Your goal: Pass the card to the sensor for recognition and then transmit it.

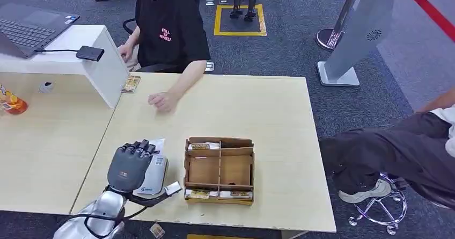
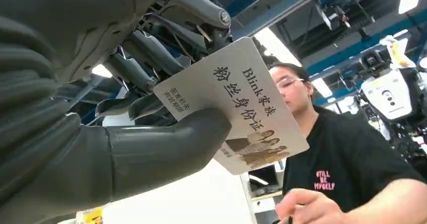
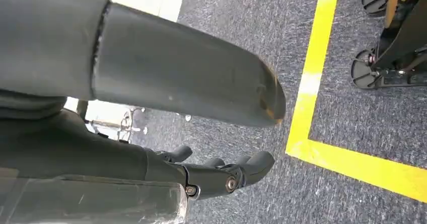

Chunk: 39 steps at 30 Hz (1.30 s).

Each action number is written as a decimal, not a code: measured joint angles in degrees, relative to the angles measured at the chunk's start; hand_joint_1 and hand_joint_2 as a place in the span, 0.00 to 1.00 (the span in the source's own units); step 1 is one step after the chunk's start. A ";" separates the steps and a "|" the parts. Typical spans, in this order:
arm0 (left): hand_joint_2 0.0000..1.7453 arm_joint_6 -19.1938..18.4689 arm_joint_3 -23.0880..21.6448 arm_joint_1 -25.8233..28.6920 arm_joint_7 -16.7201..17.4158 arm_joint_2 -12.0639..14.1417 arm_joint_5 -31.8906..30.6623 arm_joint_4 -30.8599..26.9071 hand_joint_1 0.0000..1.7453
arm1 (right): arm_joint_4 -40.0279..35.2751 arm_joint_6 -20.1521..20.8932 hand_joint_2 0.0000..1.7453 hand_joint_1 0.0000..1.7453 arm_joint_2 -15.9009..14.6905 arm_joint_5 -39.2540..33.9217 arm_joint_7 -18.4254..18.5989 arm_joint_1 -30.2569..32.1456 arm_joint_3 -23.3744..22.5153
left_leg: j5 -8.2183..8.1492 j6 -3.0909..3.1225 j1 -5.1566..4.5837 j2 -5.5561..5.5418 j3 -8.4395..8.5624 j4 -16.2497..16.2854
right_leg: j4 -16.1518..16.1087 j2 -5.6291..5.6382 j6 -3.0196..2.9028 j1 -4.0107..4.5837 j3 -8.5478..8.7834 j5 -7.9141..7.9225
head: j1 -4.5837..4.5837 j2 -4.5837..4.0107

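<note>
Left hand (image 2: 126, 108) pinches one white card (image 2: 236, 103), printed with black characters and a small photo, between thumb and fingers above the table (image 1: 268, 110) beside one cardboard tray (image 1: 219, 169). Right hand (image 3: 201, 133) hangs open over carpet, holding nothing. One person (image 1: 169, 29) sits opposite.

Pale wood surface (image 1: 268, 110); carries a cardboard tray (image 1: 219, 170), a white sensor (image 1: 153, 177), a card (image 1: 131, 83) and a person's hand (image 1: 162, 101).
</note>
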 joint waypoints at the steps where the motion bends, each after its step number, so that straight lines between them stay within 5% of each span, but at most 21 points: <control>1: 1.00 0.02 -0.41 -0.20 0.30 0.04 0.00 -0.20 1.00 | 0.00 0.00 0.00 0.00 0.00 0.00 0.00 0.00 0.00 | 0.00 0.00 0.00 0.00 0.00 0.00 | 0.00 0.00 0.00 0.00 0.00 0.00 | 0.00 0.00; 13: 1.00 0.04 -2.69 -2.54 2.69 -0.70 0.00 -0.85 1.00 | 0.00 0.20 0.00 0.00 0.00 0.63 0.00 -0.06 0.09 | 0.00 0.00 0.00 0.00 0.00 0.01 | 0.00 0.00 0.00 0.00 -0.02 0.00 | -0.02 0.00; 24: 1.00 -3.85 0.40 -7.73 -9.67 -11.54 0.04 0.46 1.00 | 0.00 1.05 0.00 0.00 0.00 3.04 -1.01 -0.27 1.66 | 0.00 0.04 -0.03 -0.02 -0.04 0.08 | -0.03 -0.01 0.05 -0.03 0.00 0.06 | 0.02 0.00; 32: 1.00 -5.95 4.49 -13.05 -11.11 -17.51 0.04 6.08 1.00 | 0.00 1.49 0.00 0.00 0.00 4.42 -1.03 -0.37 3.32 | 0.02 0.03 -0.02 -0.01 -0.03 0.08 | -0.01 0.01 0.04 -0.02 -0.01 0.07 | 0.00 0.00; 39: 1.00 -8.15 7.02 -17.49 -10.41 -19.74 0.07 11.91 1.00 | 0.00 1.88 0.00 0.00 0.00 5.42 -1.24 -0.41 4.48 | 0.02 0.03 -0.02 -0.01 -0.04 0.08 | -0.01 0.01 0.05 -0.02 -0.01 0.07 | 0.00 0.00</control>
